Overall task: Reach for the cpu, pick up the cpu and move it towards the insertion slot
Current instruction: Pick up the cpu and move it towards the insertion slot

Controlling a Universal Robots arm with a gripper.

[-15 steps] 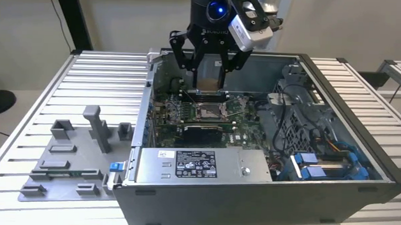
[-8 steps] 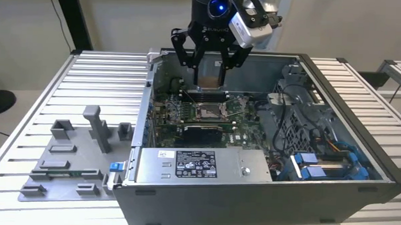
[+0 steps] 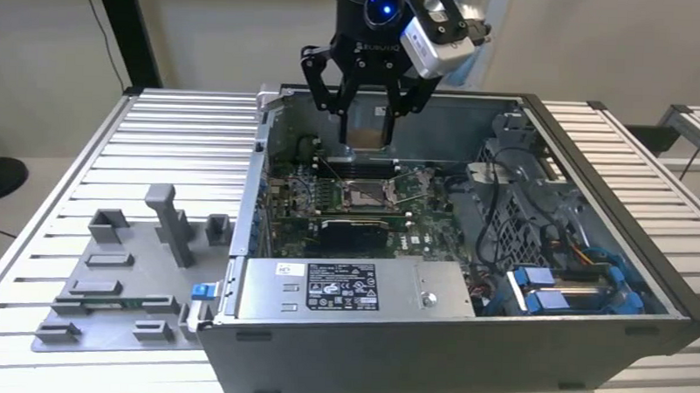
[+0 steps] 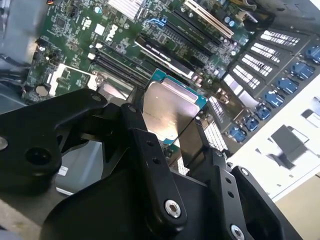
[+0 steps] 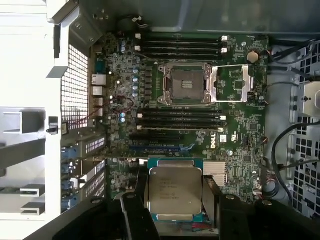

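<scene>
The jaws grip the cpu (silvery face showing) above the motherboard.

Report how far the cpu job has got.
Done: the cpu is picked up, clamped between the fingers of the gripper and held in the air inside the open computer case. In hand: carrying it above the motherboard. Left: the insertion slot sits open and empty, waiting for the chip.
</scene>
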